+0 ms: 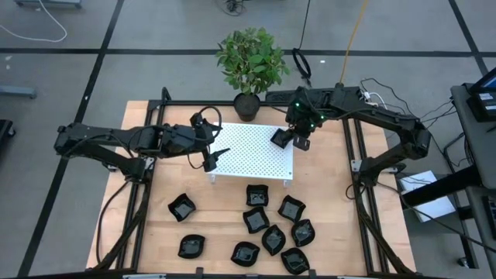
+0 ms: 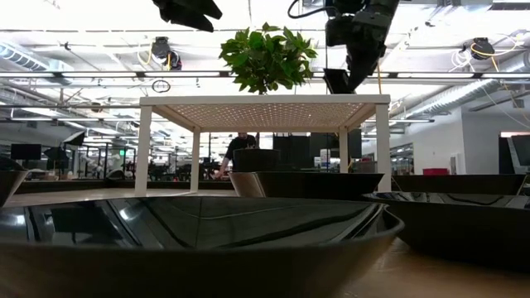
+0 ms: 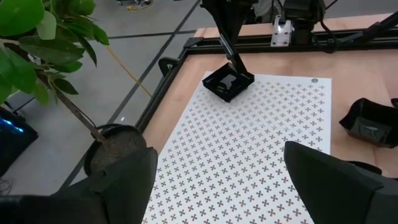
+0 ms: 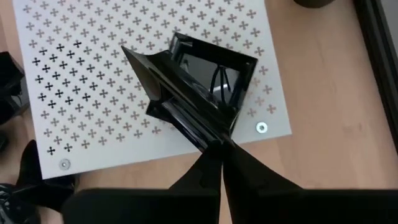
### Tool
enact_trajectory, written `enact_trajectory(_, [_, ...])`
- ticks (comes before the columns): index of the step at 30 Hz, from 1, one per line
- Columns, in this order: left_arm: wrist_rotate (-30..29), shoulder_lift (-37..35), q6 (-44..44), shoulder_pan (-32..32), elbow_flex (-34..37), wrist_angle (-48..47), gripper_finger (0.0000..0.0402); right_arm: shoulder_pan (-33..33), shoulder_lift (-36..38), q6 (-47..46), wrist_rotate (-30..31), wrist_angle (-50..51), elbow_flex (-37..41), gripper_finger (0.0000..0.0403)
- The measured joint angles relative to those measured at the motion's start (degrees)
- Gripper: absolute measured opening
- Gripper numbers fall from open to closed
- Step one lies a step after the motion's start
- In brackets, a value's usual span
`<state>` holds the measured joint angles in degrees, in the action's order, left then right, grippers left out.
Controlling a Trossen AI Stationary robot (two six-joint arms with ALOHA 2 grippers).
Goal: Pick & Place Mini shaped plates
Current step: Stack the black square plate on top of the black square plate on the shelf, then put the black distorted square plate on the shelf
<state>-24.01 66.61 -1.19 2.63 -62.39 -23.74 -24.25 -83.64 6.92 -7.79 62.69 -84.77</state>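
Observation:
Several glossy black mini plates (image 1: 273, 239) lie flat on the near part of the wooden table. My right gripper (image 1: 299, 142) hangs over the far right part of the white perforated platform (image 1: 248, 151) and is shut on one square black plate (image 1: 280, 138). That plate also shows in the left wrist view (image 3: 228, 84) and in the low view (image 2: 335, 80), just above the platform top. My left gripper (image 1: 212, 159) hovers open over the platform's left edge and holds nothing. My right gripper pinches the square plate by one side of its rim (image 4: 208, 138) between the two fingers, coming from above and pointing down. The plate hangs tilted below the fingers, its hollow facing up. Whether its lower edge (image 3: 224, 94) touches the platform, I cannot tell.
A potted plant (image 1: 250, 62) stands at the table's far edge, just behind the platform, and its pot (image 3: 112, 149) is close to my left gripper. Black frame rails (image 1: 358, 155) run along both table sides. The platform's left and middle part (image 3: 249, 149) is bare.

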Motion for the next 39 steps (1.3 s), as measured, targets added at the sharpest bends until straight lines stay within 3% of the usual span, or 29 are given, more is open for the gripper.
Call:
enact_trajectory(17, [0.0, 0.0, 0.2, 0.0, 0.0, -0.1, 0.0353, 0.4, 0.0, 2.8, 0.0, -1.7, 0.8, 0.0005])
enact_trajectory(31, [0.0, 0.0, 0.0, 0.0, 0.0, -0.1, 0.0353, 1.9, 0.0, 6.7, 0.2, -7.1, 1.2, 0.0111])
enact_trajectory(39, [0.0, 0.0, 0.0, 0.0, 0.0, -0.2, 0.0353, 1.9, 0.0, 7.9, 0.5, -11.1, 1.2, 0.0132])
